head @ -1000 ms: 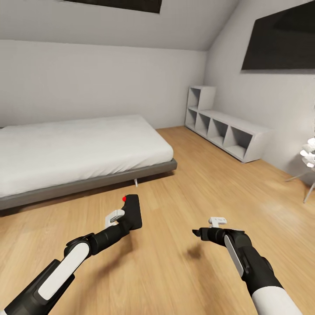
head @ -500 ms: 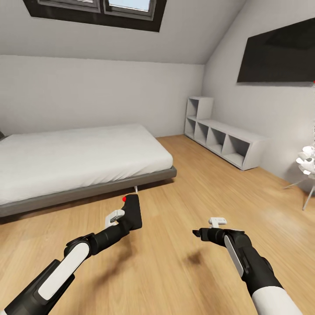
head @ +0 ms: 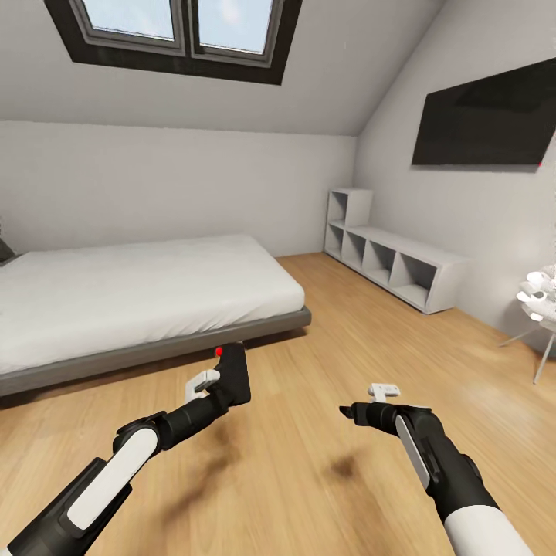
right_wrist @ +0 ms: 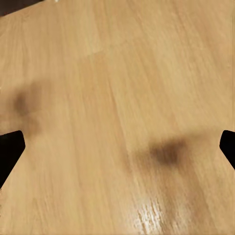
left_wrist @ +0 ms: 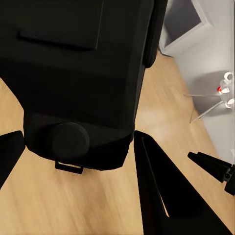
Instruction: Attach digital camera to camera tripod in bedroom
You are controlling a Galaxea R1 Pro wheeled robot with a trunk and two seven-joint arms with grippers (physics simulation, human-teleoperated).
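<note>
Above the light wood floor (head: 324, 324) of the bedroom, the left gripper (head: 224, 394) holds the digital camera (head: 234, 374) pinched between its fingers (left_wrist: 161, 196), its red spot facing up. To its right, well apart, the right gripper (head: 349, 413) hangs over bare planks with fingers (right_wrist: 10, 152) spread wide and nothing between them. Beyond the arms stands a low grey-framed bed (head: 139, 293) under a skylight (head: 177, 35); a white cubby shelf (head: 394, 266) lines the right wall below a dark screen (head: 486, 116). Thin silver legs (head: 540, 347) show at the far right edge.
</note>
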